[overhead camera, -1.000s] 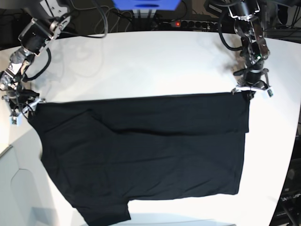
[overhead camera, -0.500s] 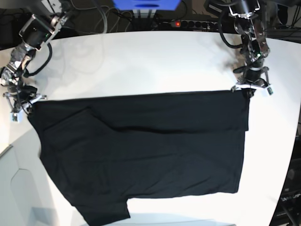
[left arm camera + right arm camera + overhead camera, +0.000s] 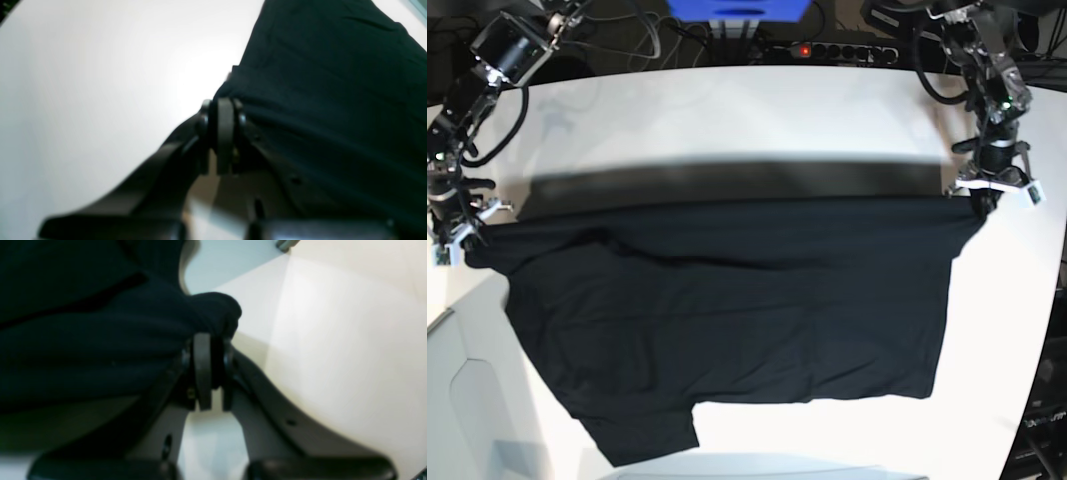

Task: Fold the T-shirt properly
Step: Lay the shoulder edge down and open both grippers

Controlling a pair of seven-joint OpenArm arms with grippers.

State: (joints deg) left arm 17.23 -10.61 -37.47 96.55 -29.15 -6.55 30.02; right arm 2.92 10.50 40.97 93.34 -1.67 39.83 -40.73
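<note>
**A:** What is at the far left of the overhead view?

**B:** The right gripper (image 3: 457,228), at the left edge of the white table (image 3: 747,110). Its jaws are closed on a bunched corner of the black T-shirt (image 3: 727,310). In its wrist view, dark cloth (image 3: 100,326) is pinched between the fingertips (image 3: 201,370).

**A:** And in the middle?

**B:** The T-shirt stretches across the table between the two arms. Its top edge is lifted and taut, and it casts a band of shadow (image 3: 727,178) on the table behind it. The lower part lies flat, with a sleeve pointing toward the near left corner. No print or tag is visible.

**A:** And on the right?

**B:** The left gripper (image 3: 987,196) is clamped shut on the opposite top corner. Its wrist view shows the fingertips (image 3: 225,133) together at the cloth's (image 3: 333,100) edge.
</note>
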